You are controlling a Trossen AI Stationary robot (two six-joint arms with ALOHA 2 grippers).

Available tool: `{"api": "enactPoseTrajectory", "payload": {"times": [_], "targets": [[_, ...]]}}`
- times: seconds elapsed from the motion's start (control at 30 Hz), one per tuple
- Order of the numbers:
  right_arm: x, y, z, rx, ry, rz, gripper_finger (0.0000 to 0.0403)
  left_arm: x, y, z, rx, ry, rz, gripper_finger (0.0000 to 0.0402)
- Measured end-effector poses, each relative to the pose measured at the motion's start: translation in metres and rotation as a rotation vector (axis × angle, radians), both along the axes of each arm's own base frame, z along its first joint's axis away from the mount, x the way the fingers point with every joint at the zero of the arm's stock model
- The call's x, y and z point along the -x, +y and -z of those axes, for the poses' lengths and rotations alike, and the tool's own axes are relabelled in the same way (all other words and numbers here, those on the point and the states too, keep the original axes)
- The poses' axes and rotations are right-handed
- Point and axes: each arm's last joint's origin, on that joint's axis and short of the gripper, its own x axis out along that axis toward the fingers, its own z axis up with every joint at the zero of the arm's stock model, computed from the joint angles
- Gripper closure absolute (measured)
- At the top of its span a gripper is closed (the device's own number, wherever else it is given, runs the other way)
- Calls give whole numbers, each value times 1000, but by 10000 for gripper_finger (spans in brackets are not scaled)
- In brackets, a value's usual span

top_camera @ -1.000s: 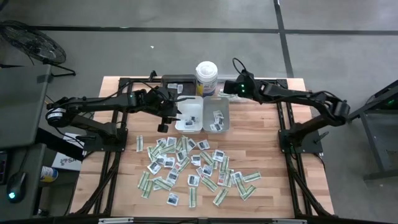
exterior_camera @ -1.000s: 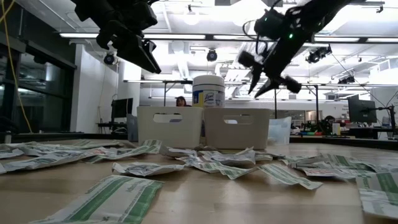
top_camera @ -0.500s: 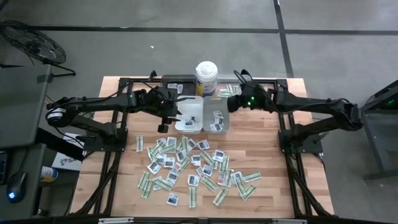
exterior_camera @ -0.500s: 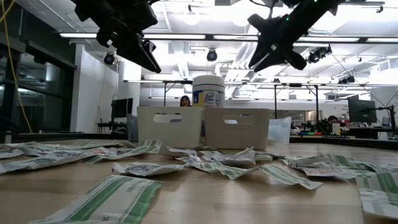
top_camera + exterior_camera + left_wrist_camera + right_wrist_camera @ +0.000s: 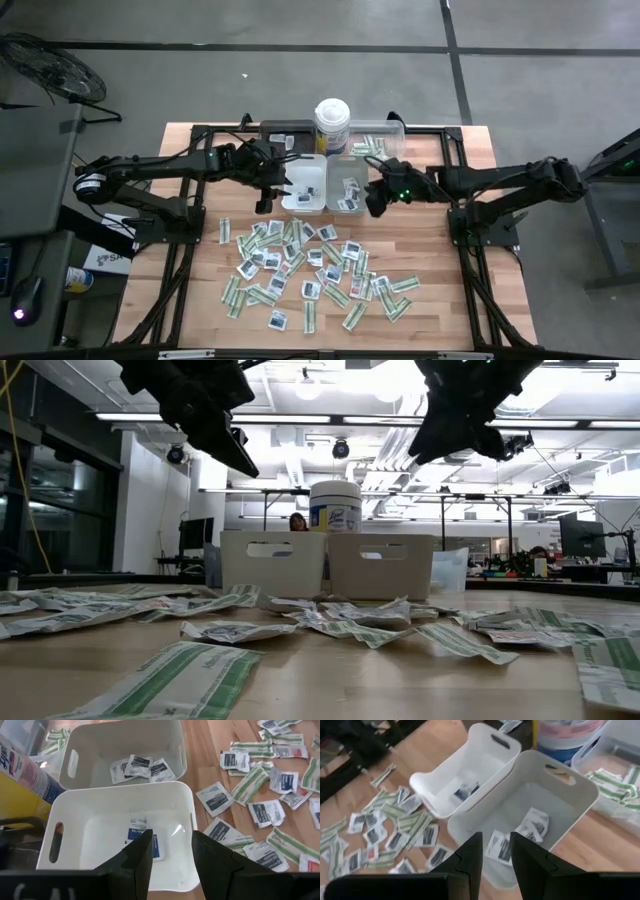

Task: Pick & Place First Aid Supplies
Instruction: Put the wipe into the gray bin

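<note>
Two white bins stand side by side at the far middle of the wooden table [image 5: 190,300]. The left bin [image 5: 303,186] holds a couple of white sachets with blue marks [image 5: 140,834] on its floor. The right bin [image 5: 348,184] holds several white sachets with dark marks [image 5: 520,832] lying flat. Behind the bins stands a tall white lidded canister [image 5: 332,124], with a dark tray [image 5: 283,132] on one side of it and a clear tray [image 5: 375,146] containing green-and-white strips on the other.

The remaining first aid supplies [image 5: 315,270], squarish white sachets and narrow green-and-white strips mixed together, lie scattered on the table in front of the bins, towards the near edge. Many overlap or touch one another.

The left gripper [image 5: 272,186] hangs above the table at the outer edge of the left bin. Its wrist view looks down into that bin; the two dark fingers [image 5: 135,862] stand parted with a clear gap and nothing between them.

The right gripper [image 5: 374,200] hangs beside the right bin's outer front corner, above the table. In its wrist view the fingers [image 5: 467,857] are likewise parted by a narrow gap, and no packet is held.

In the low view both grippers sit high above the bins, well clear of the packets. A person [image 5: 297,522] is partly visible in the room behind the canister.
</note>
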Motion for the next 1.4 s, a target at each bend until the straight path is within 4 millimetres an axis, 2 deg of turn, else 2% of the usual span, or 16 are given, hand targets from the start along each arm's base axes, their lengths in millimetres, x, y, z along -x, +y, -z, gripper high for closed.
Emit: {"api": "enactPoseTrajectory", "payload": {"times": [0.33, 0.63, 0.97, 1.07, 1.17, 1.4], "targets": [[4, 32, 2, 12, 37, -120, 321, -7, -33, -1, 45, -9, 27, 269], [11, 68, 1, 79, 24, -213, 391, -25, -73, -5, 37, -135, 35, 269], [15, 104, 10, 140, 33, -269, 402, -53, -106, 18, 114, -166, 31, 269], [13, 110, 17, 113, 55, -289, 402, -58, -110, 22, 152, -178, 17, 269], [7, 116, 28, 98, 134, -403, 402, -59, -113, 23, 167, -178, 16, 269], [-24, 114, 66, 70, 275, -652, 394, -57, -117, 20, 159, -189, 29, 269]]}}
